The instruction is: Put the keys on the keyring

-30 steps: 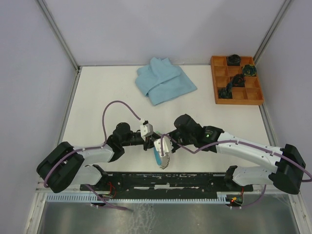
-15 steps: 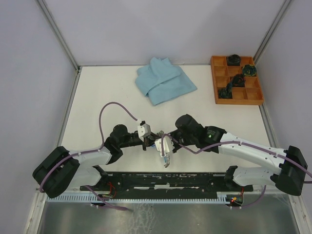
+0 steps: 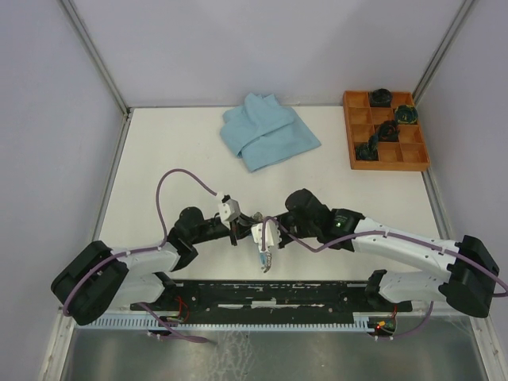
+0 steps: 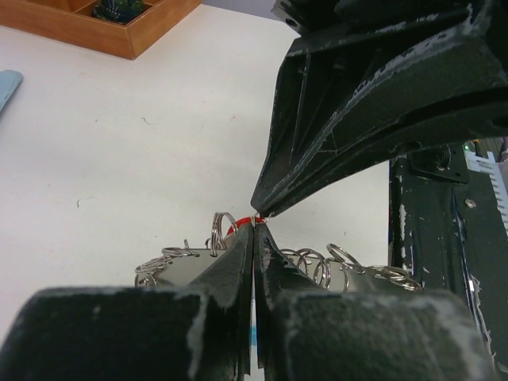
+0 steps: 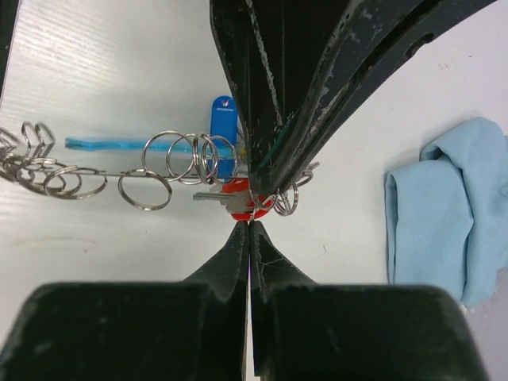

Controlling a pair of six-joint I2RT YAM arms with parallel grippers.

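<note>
Both grippers meet tip to tip just above the table's near middle. My left gripper [image 3: 243, 229] [image 4: 254, 225] is shut, its fingers over the keyring [image 3: 264, 258], a strip of silver coils [image 5: 171, 159] seen edge-on with a light-blue segment [image 5: 103, 144]. The right gripper [image 3: 263, 235] [image 5: 249, 225] is shut on a thin ring at the red-tagged key [image 5: 213, 196]. A blue tag [image 5: 224, 119] hangs behind the coils. Only a sliver of red [image 4: 236, 228] shows past the left fingertips, with the right gripper [image 4: 258, 210] directly above them.
A folded light-blue cloth [image 3: 268, 131] [image 5: 444, 206] lies at the back centre. A wooden compartment tray [image 3: 347, 127] [image 4: 119, 44] holding dark items stands at the back right. A black rail [image 3: 270, 292] runs along the near edge between the arm bases.
My left gripper has closed at the right gripper's tip. The keyring, hanging broadside a second ago, has turned edge-on. The left arm's elbow drifted slightly left.
</note>
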